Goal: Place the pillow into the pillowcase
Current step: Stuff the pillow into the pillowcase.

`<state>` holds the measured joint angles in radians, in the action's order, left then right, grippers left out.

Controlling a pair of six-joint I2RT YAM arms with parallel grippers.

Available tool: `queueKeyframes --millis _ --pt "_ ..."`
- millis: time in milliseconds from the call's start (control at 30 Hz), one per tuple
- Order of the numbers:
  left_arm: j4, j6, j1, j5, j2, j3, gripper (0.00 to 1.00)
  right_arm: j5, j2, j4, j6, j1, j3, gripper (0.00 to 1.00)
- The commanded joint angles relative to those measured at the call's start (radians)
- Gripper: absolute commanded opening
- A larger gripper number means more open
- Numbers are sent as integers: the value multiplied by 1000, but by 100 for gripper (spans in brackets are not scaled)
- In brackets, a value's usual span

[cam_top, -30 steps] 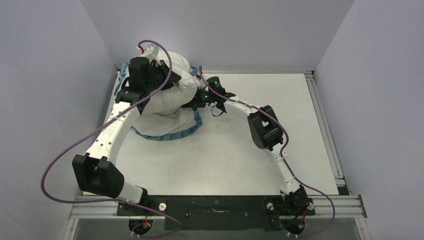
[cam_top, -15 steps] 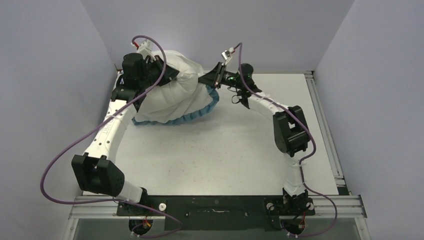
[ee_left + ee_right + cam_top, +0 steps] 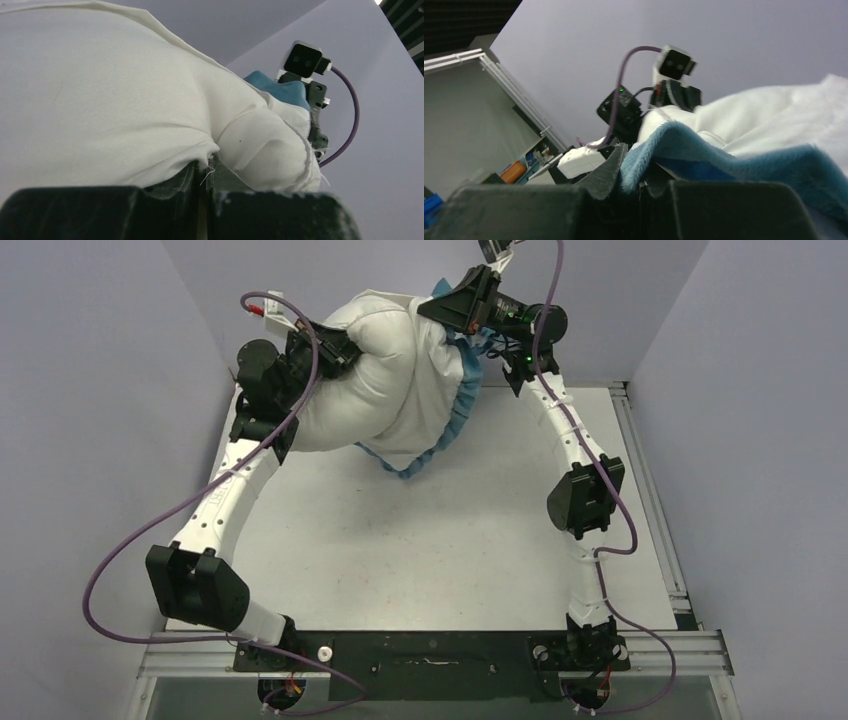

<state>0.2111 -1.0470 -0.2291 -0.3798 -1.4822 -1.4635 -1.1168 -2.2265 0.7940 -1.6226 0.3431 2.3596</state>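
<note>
A plump white bundle [image 3: 390,380] hangs in the air between my two grippers, above the far edge of the table. Its outer skin is the pillowcase's white inner face [image 3: 100,100], with frayed seams showing. The puffy bulk suggests the pillow is inside, but I cannot see it. The pillowcase's blue ruffled edge [image 3: 440,445] hangs down at the lower right. My left gripper [image 3: 335,348] is shut on a fold of the white fabric [image 3: 209,172]. My right gripper [image 3: 440,308] is shut on the blue ruffle [image 3: 684,145].
The white table [image 3: 450,530] lies below, with purple-grey walls at the left, back and right. A metal rail [image 3: 645,480] runs along the table's right edge. Both arms reach up and toward the back wall.
Both grippers have risen with the bundle, lifting it off the table. The right gripper has swung up and right, and the blue ruffle now hangs from it.
</note>
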Motion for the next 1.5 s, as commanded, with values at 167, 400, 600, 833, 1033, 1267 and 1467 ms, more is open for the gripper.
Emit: queueKeyframes --millis 167,400,600,833,1033,1267,1467 --pt "-121 -211 -104 -166 -181 63 0 73 186 64 99 66 -46 5" --pt "-3 -333 -229 -246 -242 159 0 139 125 -211 275 122 -147 5" --pt "-145 -222 -237 -186 -158 240 11 220 23 -762 587 112 -135 17" --pt "-749 121 -58 59 -23 197 64 413 41 -1153 875 64 -95 69" --pt "-957 310 90 133 95 194 76 498 187 -1215 979 15 -219 86" --pt "-956 372 220 -168 170 305 79 582 332 -1421 1157 -41 -303 93" --pt "-638 159 84 -386 244 423 78 635 442 -1595 1251 -59 -383 93"
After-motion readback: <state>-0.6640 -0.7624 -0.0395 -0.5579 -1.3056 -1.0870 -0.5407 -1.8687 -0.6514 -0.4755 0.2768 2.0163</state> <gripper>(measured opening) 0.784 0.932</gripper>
